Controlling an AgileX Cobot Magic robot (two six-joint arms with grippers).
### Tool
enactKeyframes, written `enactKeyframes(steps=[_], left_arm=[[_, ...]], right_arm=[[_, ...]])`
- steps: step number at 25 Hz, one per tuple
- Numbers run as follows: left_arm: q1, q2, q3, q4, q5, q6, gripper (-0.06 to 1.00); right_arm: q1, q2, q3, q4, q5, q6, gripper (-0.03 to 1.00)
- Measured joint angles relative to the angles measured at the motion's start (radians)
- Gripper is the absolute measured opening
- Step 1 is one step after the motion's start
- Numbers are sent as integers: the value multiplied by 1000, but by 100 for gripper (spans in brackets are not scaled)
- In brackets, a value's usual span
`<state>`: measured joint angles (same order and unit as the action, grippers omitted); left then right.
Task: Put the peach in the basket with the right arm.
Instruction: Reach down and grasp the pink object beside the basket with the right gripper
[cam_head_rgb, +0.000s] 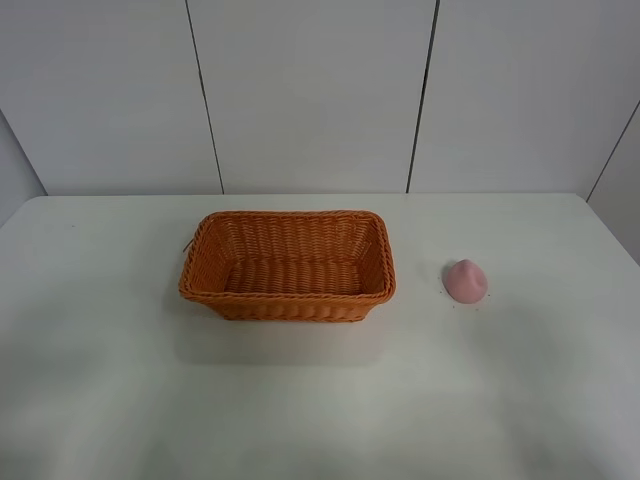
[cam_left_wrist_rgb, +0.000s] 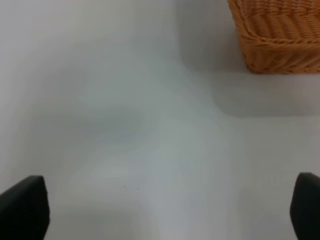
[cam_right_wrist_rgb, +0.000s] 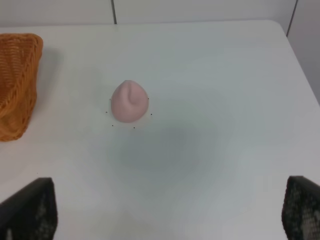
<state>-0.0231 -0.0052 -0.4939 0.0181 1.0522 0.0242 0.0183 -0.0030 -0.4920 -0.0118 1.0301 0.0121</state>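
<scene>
Right gripper with its fingers spread wide and empty, peach ahead of it, sitting tip-up on the white table, near the basket but not touching, left gripper likewise spread, holding nothing

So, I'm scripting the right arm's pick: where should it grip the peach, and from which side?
Probably from above, closing across the peach at its wide lower body: it sits clear of the basket, tip up, narrowing toward the top.
</scene>
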Motion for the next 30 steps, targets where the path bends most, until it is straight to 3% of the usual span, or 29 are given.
enactKeyframes(steps=[14, 19, 30], left_arm=[[0, 0, 0, 0, 0, 0, 99], [0, 0, 0, 0, 0, 0, 99], [0, 0, 0, 0, 0, 0, 99]], right_arm=[[0, 57, -10, 0, 0, 0, 70], [0, 311, -90, 2, -23, 0, 70], [0, 1168, -435, 46, -64, 0, 70]])
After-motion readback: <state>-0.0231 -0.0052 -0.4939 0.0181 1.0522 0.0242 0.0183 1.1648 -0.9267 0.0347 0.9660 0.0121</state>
